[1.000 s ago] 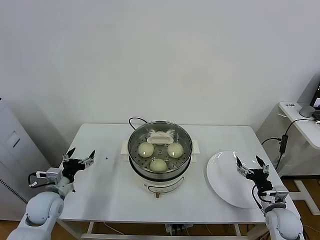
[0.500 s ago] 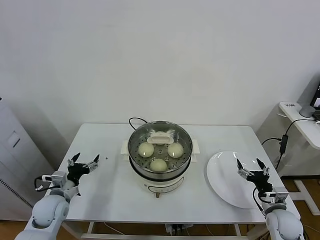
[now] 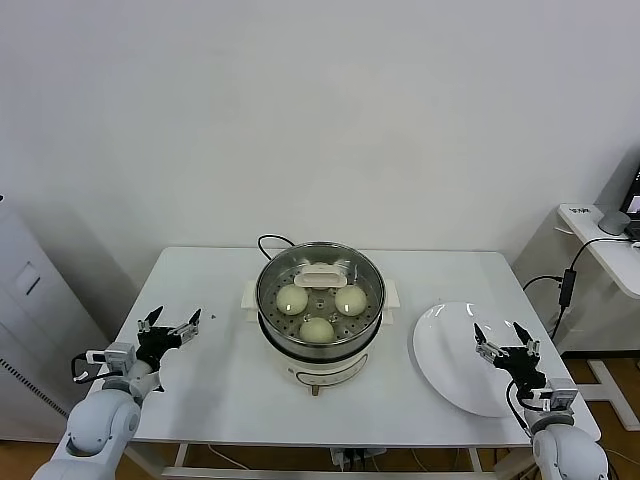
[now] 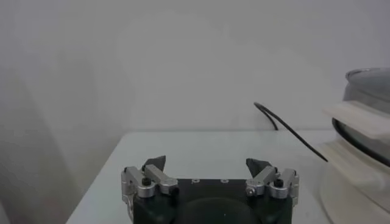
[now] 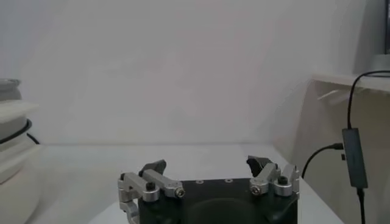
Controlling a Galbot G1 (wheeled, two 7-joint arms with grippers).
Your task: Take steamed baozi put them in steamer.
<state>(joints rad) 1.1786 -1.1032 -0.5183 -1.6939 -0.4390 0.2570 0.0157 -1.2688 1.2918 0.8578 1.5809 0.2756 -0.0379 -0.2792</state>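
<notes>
the left gripper (image 3: 169,323) hovers low over the left end of the white rectangular table (image 3: 220,375), its two dark fingers spread wide with nothing between them; in the left wrist view the left gripper (image 4: 206,165) shows the same wide gap, empty, with bare tabletop ahead of it. the right gripper (image 3: 504,335) sits over the near right corner of the table, above the right edge of the flat round white plate (image 3: 445,350), fingers likewise splayed fully apart and holding nothing; the right wrist view shows the right gripper (image 5: 206,164) open on empty air. the plate lies just right of the round shiny stainless-steel steamer pot (image 3: 320,305), which stands at the middle of the table on a white electric base (image 3: 318,375), with a black power cord (image 3: 268,242) looping out behind it toward the wall. three smooth round cream-white steamed baozi (image 3: 316,329) are visible inside the steamer on its perforated bottom, one at the front and two side by side behind it, left (image 3: 291,298) and right (image 3: 350,299); a round glass lid with a white handle (image 3: 318,277) rests on top of the pot, and a fourth bun cannot be made out beneath the handle. both grippers are well apart from the steamer, one on each side. in the left wrist view the edge of the steamer (image 4: 365,131) and the cord (image 4: 289,131) show off to one side.
</notes>
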